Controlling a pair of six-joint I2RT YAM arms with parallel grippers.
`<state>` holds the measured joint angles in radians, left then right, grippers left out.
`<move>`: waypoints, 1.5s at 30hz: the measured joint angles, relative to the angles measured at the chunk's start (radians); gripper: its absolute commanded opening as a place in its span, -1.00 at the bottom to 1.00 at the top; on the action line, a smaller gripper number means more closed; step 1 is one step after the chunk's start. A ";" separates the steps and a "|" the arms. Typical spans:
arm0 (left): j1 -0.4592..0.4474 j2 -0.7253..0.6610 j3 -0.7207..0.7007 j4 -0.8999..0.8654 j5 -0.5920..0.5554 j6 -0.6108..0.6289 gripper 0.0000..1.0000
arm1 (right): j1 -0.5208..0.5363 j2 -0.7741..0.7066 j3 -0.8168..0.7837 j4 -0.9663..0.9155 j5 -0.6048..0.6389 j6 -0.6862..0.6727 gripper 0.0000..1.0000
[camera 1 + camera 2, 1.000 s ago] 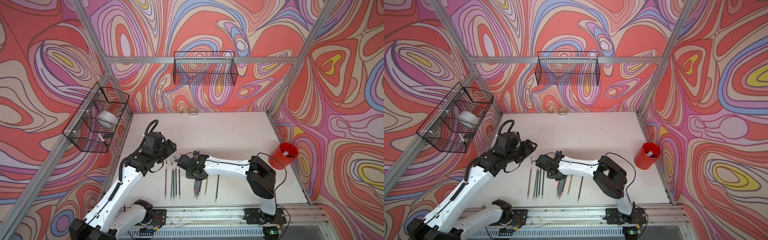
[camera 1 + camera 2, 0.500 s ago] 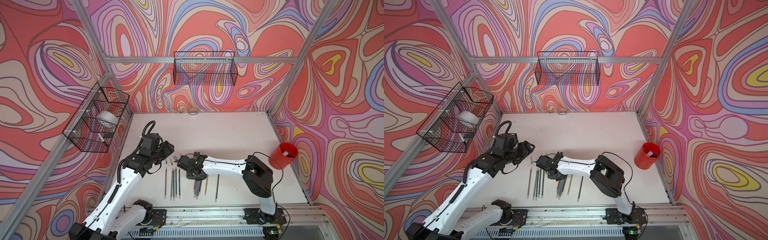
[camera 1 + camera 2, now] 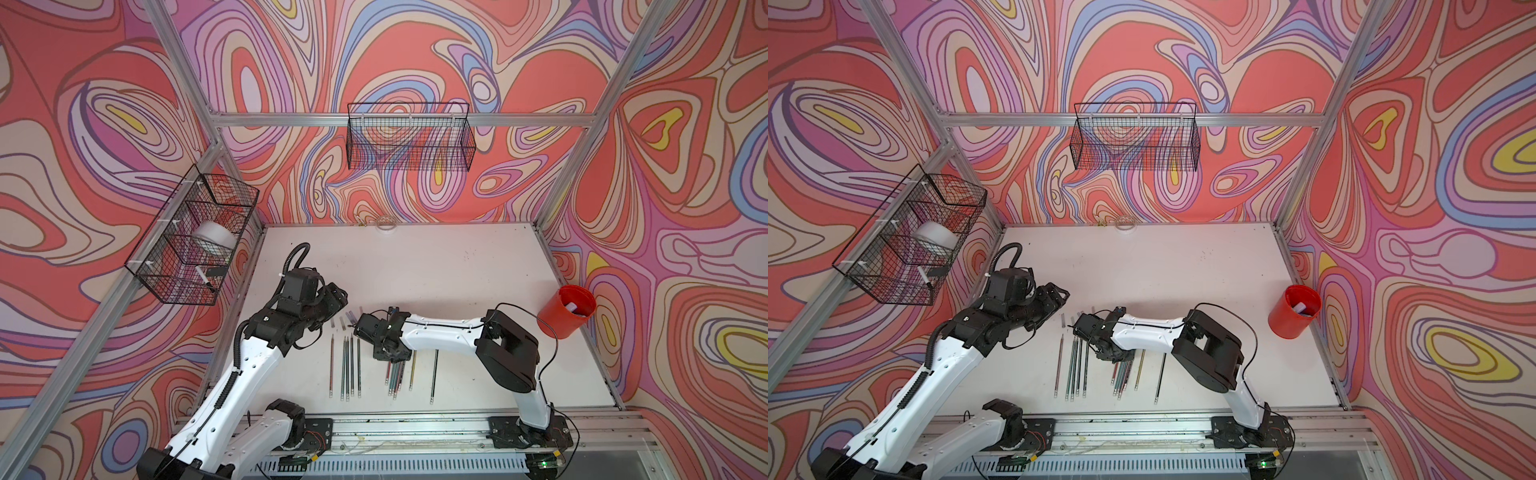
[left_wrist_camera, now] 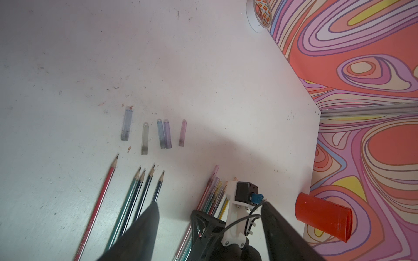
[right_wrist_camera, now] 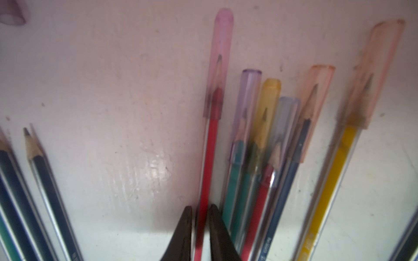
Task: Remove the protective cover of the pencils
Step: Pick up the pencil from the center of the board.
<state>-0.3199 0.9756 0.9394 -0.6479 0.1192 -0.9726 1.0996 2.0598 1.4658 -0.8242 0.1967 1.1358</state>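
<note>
- The right gripper (image 5: 200, 217) is about to pinch the red pencil (image 5: 210, 158) by its barrel — its pink protective cover (image 5: 220, 56) sits on the tip.
- The capped pencils (image 5: 239, 180) crowd just beside it.
- The left gripper (image 4: 210, 203) hangs spread, empty.
- Five loose covers (image 4: 144, 139) lie on the table (image 4: 67, 56) — just off the tips of five bare pencils (image 4: 135, 198).

Bare table (image 3: 436, 266) beyond caps (image 4: 164, 135), pencils (image 4: 104, 192)

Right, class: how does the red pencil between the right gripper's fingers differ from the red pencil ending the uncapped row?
The red pencil between the fingers wears a pink cover over its tip; the row's red pencil has a bare tip. The capped one lies between the right gripper's fingers, not yet clamped; the other lies free on the table. Both are red-barrelled and sharpened.
</note>
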 measured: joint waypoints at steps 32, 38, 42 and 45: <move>0.007 0.000 -0.029 0.037 0.070 -0.027 0.45 | -0.006 -0.053 -0.042 0.103 -0.055 -0.044 -0.91; 0.007 0.031 -0.044 0.092 0.121 -0.027 0.41 | -0.006 -0.234 -0.159 0.262 -0.079 -0.084 -0.90; 0.007 0.063 -0.045 0.129 0.157 -0.027 0.37 | -0.006 -0.325 -0.223 0.368 -0.090 -0.106 -0.90; 0.006 0.088 -0.045 0.160 0.185 -0.027 0.34 | -0.005 -0.366 -0.257 0.434 -0.097 -0.125 -0.92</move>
<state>-0.3134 1.0634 0.8940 -0.4881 0.3046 -0.9993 1.0943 1.6936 1.2091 -0.3901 0.1001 1.0107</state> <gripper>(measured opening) 0.683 0.089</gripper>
